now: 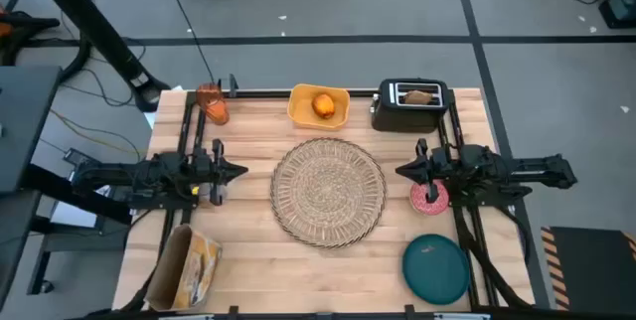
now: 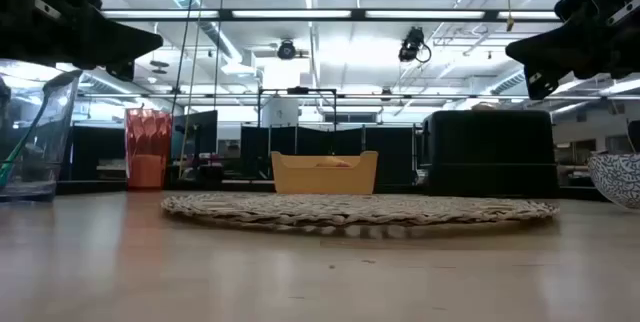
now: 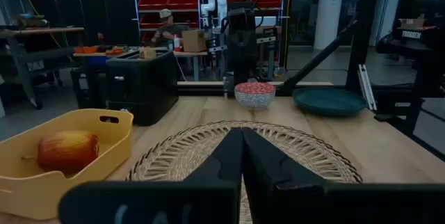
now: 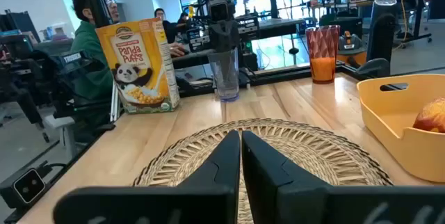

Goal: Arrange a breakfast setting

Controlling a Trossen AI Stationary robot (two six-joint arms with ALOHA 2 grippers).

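The round woven placemat (image 1: 328,191) lies flat at the table's middle. My left gripper (image 1: 238,170) hovers shut off its left edge, and my right gripper (image 1: 402,170) hovers shut off its right edge; both point at the mat. The pink bowl (image 1: 429,198) stands under my right arm, the teal plate (image 1: 435,267) at the near right. At the far left stands the orange cup (image 1: 211,101). The small orange fruit (image 1: 324,105) lies in the yellow tray (image 1: 298,111). A toast slice (image 1: 422,96) sticks up from the black toaster (image 1: 410,104). A blue-green spoon (image 2: 22,147) leans in a clear glass.
A cereal box (image 1: 189,265) stands at the near left corner. The clear glass (image 4: 226,74) stands by my left arm. Black frame rails run along the table's left, right and far edges. People sit at benches beyond the table.
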